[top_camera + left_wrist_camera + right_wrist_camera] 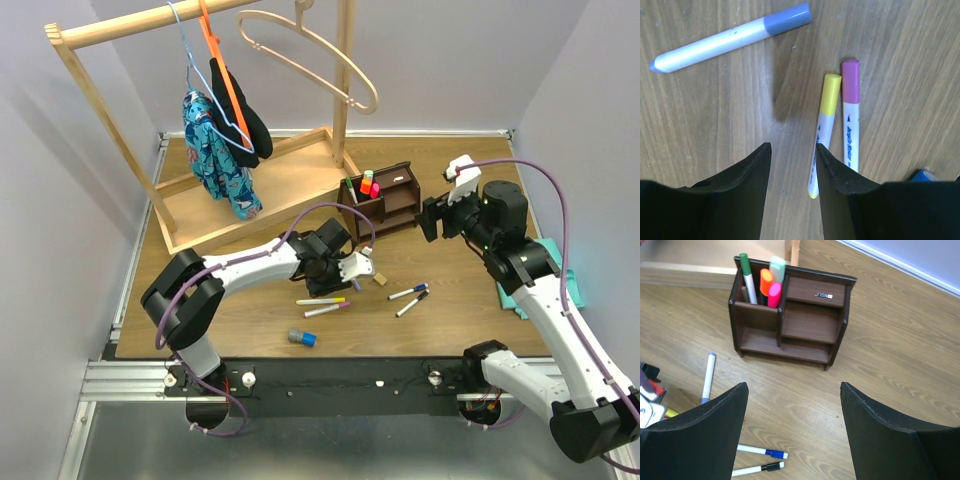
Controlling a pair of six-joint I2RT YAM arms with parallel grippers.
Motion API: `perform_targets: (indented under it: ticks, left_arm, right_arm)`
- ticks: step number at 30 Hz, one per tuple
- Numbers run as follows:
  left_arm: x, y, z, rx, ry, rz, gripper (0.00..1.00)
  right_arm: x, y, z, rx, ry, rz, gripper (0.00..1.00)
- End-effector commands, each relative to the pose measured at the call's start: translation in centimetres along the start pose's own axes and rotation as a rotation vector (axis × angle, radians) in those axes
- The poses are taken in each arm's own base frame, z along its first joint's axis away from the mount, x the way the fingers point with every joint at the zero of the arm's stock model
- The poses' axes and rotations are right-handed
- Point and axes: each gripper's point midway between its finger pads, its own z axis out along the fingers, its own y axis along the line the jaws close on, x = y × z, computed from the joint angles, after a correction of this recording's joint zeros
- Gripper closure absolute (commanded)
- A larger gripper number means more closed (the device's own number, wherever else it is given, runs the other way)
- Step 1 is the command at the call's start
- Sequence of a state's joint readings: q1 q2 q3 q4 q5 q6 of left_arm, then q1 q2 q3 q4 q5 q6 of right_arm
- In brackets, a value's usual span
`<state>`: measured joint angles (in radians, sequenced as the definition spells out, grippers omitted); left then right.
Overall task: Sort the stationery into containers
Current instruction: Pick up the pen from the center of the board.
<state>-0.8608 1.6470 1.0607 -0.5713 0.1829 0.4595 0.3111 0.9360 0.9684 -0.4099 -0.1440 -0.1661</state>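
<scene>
A wooden table, walled at the left, back and right, holds a pale clothes rack at the back left. Just beside the rack's base stands the dark organiser, with a green marker and highlighters upright in its tall left compartment. The right gripper hovers near the organiser, its fingers spread wide and empty. The left gripper hangs low over bare wood, fingers apart with nothing between them. The yellow-capped marker lies just outside one finger, side by side with a pink-capped marker. A clean pick probably means shifting sideways to straddle the yellow barrel alone. The open board between the organiser and the near edge gives room to move. Scattered there are a blue-capped marker, a grey-blue cylinder close to the near edge, and a tan cube.
</scene>
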Motion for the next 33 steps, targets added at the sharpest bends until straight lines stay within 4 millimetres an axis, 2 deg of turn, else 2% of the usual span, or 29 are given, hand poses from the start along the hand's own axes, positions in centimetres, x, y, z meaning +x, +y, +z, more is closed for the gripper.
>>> perform_targets:
  ticks: [1, 10, 21, 23, 28, 31, 32, 33]
  left_arm:
    - [-1.3, -1.3, 0.4, 0.037, -0.008, 0.013, 0.51]
    - [-1.3, -2.0, 1.1, 0.061, 0.005, 0.020, 0.53]
    - [-1.4, -2.7, 3.1, 0.088, 0.037, 0.024, 0.60]
    - [-1.2, -2.9, 3.5, 0.092, 0.045, 0.026, 0.66]
    - [-1.2, -3.3, 4.3, 0.110, 0.060, 0.022, 0.73]
    - [-1.1, -3.7, 4.5, 0.133, 0.073, 0.014, 0.87]
    - [-1.4, -3.6, 4.2, 0.130, 0.069, 0.014, 0.96]
    - [-1.4, -3.6, 3.6, 0.137, 0.071, 0.014, 0.99]
  right_arm:
    - [0.4, -1.1, -0.3, 0.056, -0.011, 0.028, 0.19]
    - [0.8, -1.3, -0.6, 0.066, -0.010, 0.032, 0.19]
    - [1.3, -1.4, -0.6, 0.069, -0.007, 0.038, 0.19]
    - [1.4, -1.5, -0.6, 0.072, -0.008, 0.039, 0.19]
    - [1.5, -1.4, -0.6, 0.067, -0.005, 0.045, 0.19]
    - [1.5, -1.5, -0.5, 0.064, 0.002, 0.049, 0.19]
    - [1.6, -1.5, -0.5, 0.065, 0.006, 0.048, 0.19]
    - [1.4, -1.7, -0.5, 0.071, 0.005, 0.049, 0.20]
